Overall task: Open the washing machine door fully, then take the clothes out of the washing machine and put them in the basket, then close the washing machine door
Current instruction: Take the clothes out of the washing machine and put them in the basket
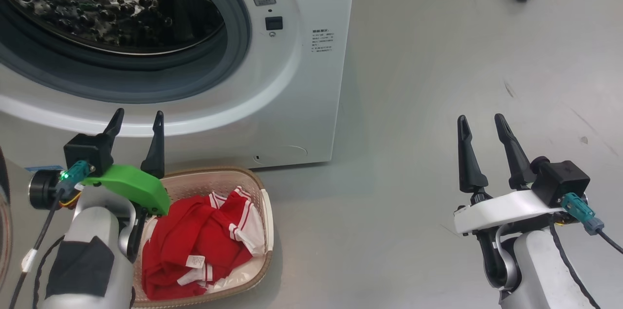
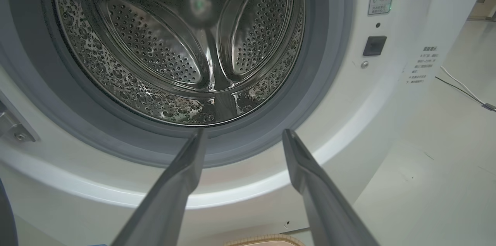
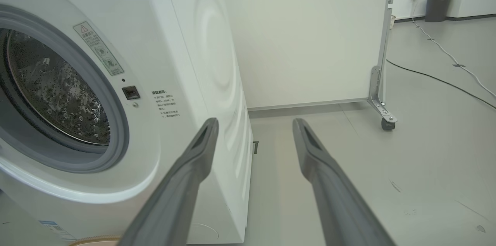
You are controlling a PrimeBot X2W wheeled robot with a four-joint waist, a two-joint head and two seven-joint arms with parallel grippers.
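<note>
Now the clothes [image 1: 194, 241] lie heaped in the basket [image 1: 268, 231] on the floor before the machine [image 1: 302, 104], whose drum [image 2: 174, 44] looks empty. Unloading seems done, so closing the door [image 1: 4, 231], seemingly the sliver at far left, comes next. For that the left gripper [image 1: 139, 113] must reach it. Both it and the right gripper [image 1: 481, 118] stand spread, holding nothing. One machine, one basket, one red heap, two grippers.
</note>
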